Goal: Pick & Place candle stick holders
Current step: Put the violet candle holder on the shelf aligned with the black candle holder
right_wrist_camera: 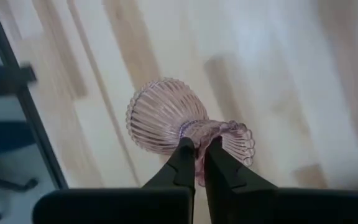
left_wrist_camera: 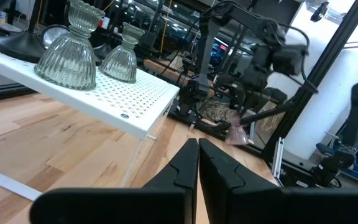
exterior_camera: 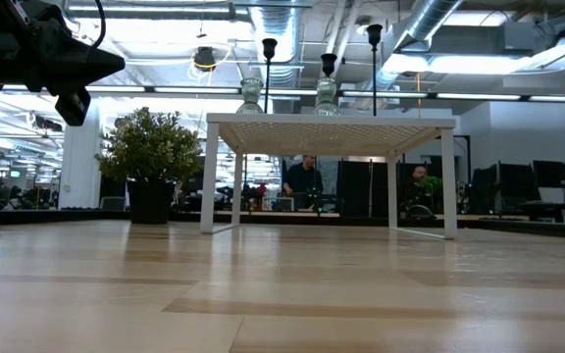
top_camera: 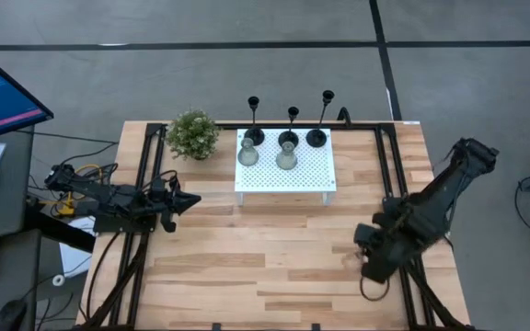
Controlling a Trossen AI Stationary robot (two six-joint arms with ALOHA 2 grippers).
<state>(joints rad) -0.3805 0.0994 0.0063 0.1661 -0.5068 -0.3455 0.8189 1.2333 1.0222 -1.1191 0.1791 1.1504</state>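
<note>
Near table's rt edge, right gripper [right_wrist_camera: 199, 149] clamping pink holder [right_wrist_camera: 166, 115]

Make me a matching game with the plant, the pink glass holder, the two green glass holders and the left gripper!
Things:
1. plant
2. pink holder
3. pale green holders
4. left gripper

Places or states:
A. on the white perforated stand
B. held at the neck by the right gripper
C. on the table beside the stand
D. shut, holding nothing

Pairs: 1-C, 2-B, 3-A, 4-D
</note>
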